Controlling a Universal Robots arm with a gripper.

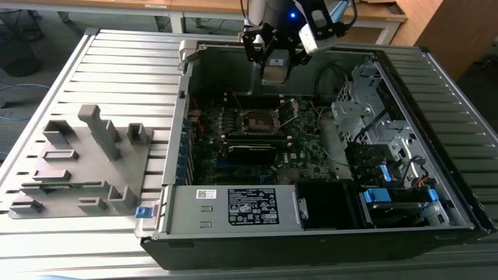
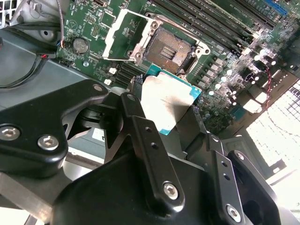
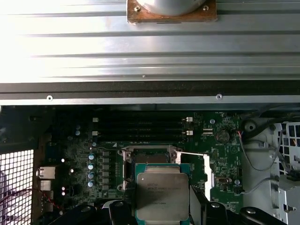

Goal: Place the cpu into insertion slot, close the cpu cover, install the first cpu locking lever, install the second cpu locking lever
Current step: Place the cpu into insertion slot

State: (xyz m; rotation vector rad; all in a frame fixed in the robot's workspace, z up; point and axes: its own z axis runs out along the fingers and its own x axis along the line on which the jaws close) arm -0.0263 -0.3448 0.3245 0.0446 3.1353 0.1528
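**A:** What was the hand [image 2: 168, 117] doing?

**B:** It was clamped on the chip [image 2: 165, 99]. In the second wrist view two black fingers [image 2: 140, 124] pressed against opposite edges of it. They were closed in just to the chip's width. The dull silver top faced the camera, with a green rim showing round it.

**A:** Was the chip down in the socket [image 2: 171, 46]?

**B:** No. It hung in the air, apart from the socket. In the exterior view the hand stood high over the open computer case [image 1: 233, 213], near its far wall and well above the board [image 1: 260, 157].

**A:** And the socket itself?

**B:** Its dark centre was uncovered. The cover [image 2: 111, 36] stood open at the socket's edge, and green board showed through its square window.

**A:** Where did the case sit?

**B:** On a ribbed metal desk [image 1: 116, 58], with a grey block of holders [image 1: 78, 163] beside it on the exterior view's left.
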